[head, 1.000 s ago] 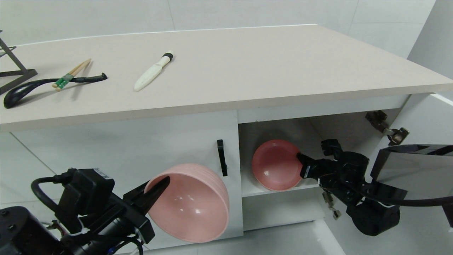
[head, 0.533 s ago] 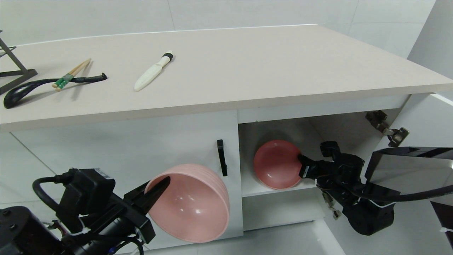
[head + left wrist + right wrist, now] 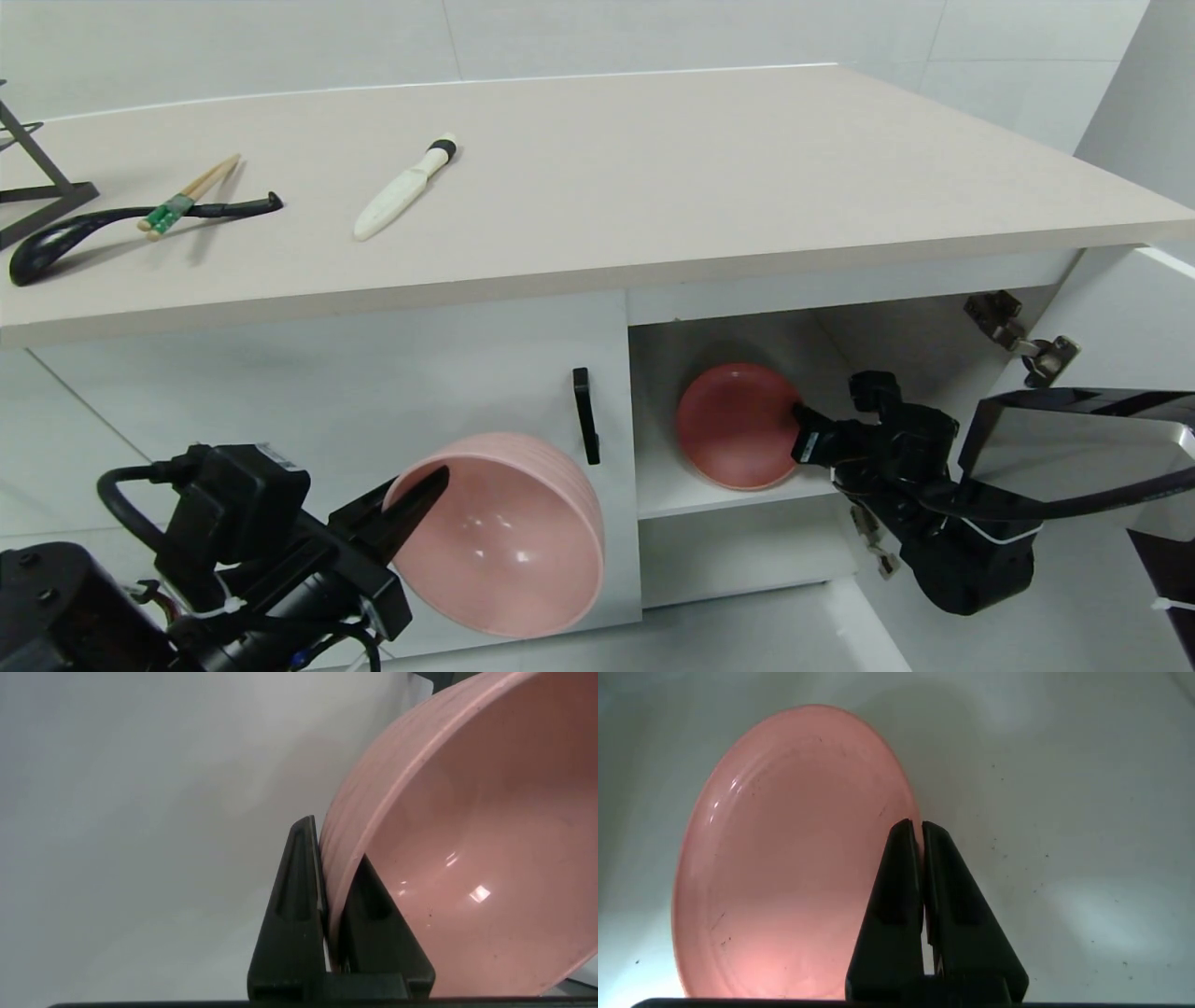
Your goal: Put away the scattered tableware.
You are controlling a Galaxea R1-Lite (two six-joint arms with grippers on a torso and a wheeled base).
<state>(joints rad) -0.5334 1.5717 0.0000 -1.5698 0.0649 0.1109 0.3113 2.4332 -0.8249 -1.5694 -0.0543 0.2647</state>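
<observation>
Pink on both sides: my left gripper (image 3: 415, 495) is clamped on the rim of the pink bowl (image 3: 504, 537), one finger (image 3: 301, 905) outside the wall and the other inside. The bowl hangs on its side with its hollow facing out, low in front of the closed cabinet door (image 3: 327, 392), just beside that door's black handle (image 3: 583, 415) and well below the countertop (image 3: 700, 168). My right gripper (image 3: 801, 429) reaches into the open compartment next to that door, its fingers pinched together on the edge of the pink plate (image 3: 733, 425). The plate stands tilted on edge over the shelf (image 3: 709, 501), nearer the shelf's front edge than its back, with its face turned outward (whether its lower rim touches the shelf I cannot tell). An opened door's hinge (image 3: 1022, 341) shows at the compartment's right side. Up on the countertop the other pieces lie flat. A black spoon (image 3: 56, 245) sits near the left edge, with a pair of chopsticks (image 3: 187, 196) crossing its long handle. A cream knife (image 3: 403, 187) with a black band lies apart from them, further toward the middle. A black rack (image 3: 37, 191) stands at the far left edge, just beside the spoon's bowl end.
</observation>
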